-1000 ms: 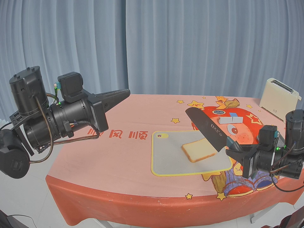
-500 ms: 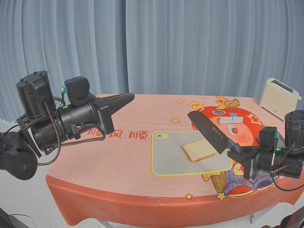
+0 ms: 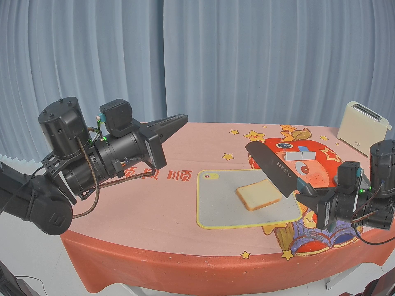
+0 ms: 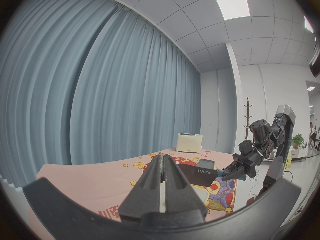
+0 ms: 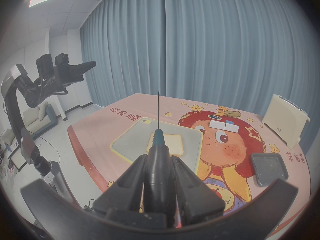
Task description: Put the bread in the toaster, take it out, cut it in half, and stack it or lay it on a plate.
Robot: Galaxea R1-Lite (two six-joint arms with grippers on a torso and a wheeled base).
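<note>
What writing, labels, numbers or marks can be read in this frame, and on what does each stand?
Tablecloth: large red characters, partly hidden in the head view, not readable whole.
Knife blade: small white print, too small to read.
Toaster front: tiny mark, too small to read.
Cartoon's cap: oval badge, lettering blurred.
Cutting board corner: yellow tab, mark blurred.
No numbers can be made out.

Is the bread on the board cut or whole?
Whole: the bread lies flat on the cutting board in one piece, knife held above it.
</note>
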